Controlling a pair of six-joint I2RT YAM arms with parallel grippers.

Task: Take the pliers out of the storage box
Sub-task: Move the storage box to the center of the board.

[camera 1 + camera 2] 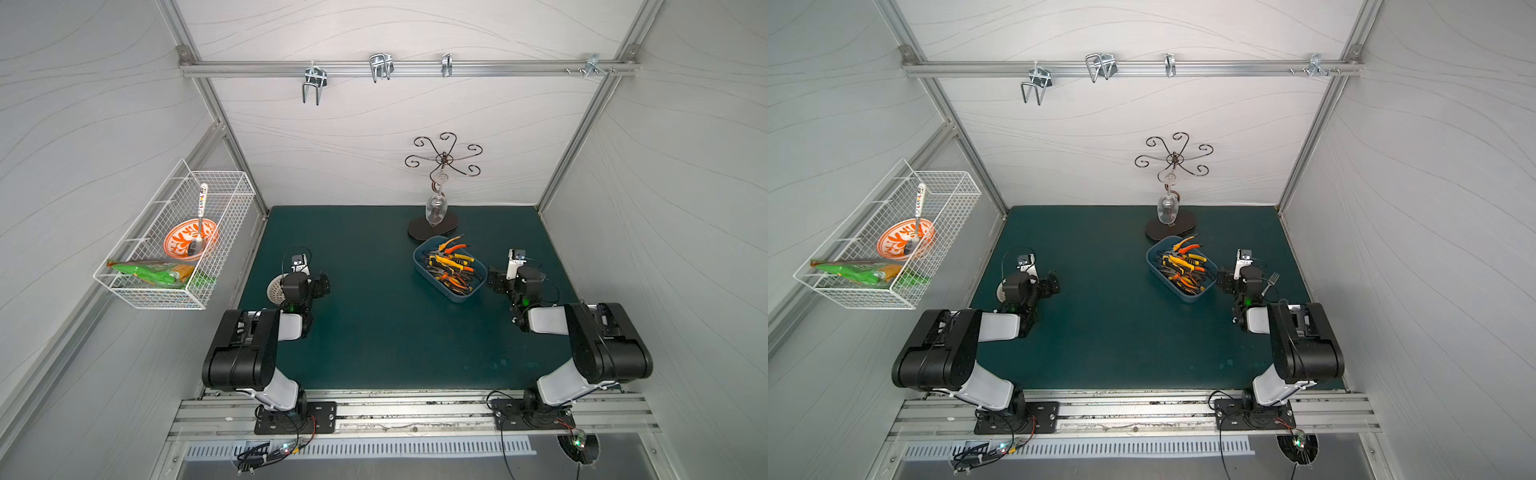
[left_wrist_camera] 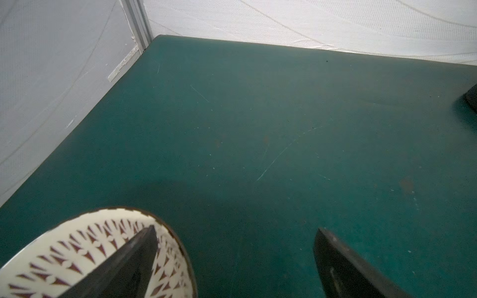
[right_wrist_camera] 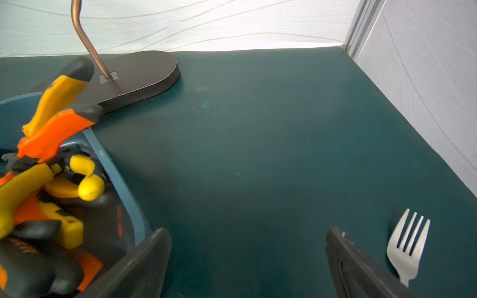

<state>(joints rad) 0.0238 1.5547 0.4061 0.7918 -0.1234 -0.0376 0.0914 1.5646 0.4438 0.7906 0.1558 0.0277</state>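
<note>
Pliers [image 1: 451,266] are lying piled in the storage box [image 1: 434,282], yellow-black and orange-black handles tangled, a couple sticking up over the rim; box is sitting on the green mat [image 1: 374,332] on the right arm's side, just in front of the dark stand base [image 3: 144,74]; right gripper [image 3: 247,232] is hovering just beside the box, jaws spread wide, gripping nothing; one finger is overlapping the box wall in the wrist view, contact unclear; fork [image 3: 407,247] is lying near the other finger; left gripper [image 2: 236,229] is hanging well apart, jaws wide, empty, partly over a patterned bowl [image 2: 77,247].
</note>
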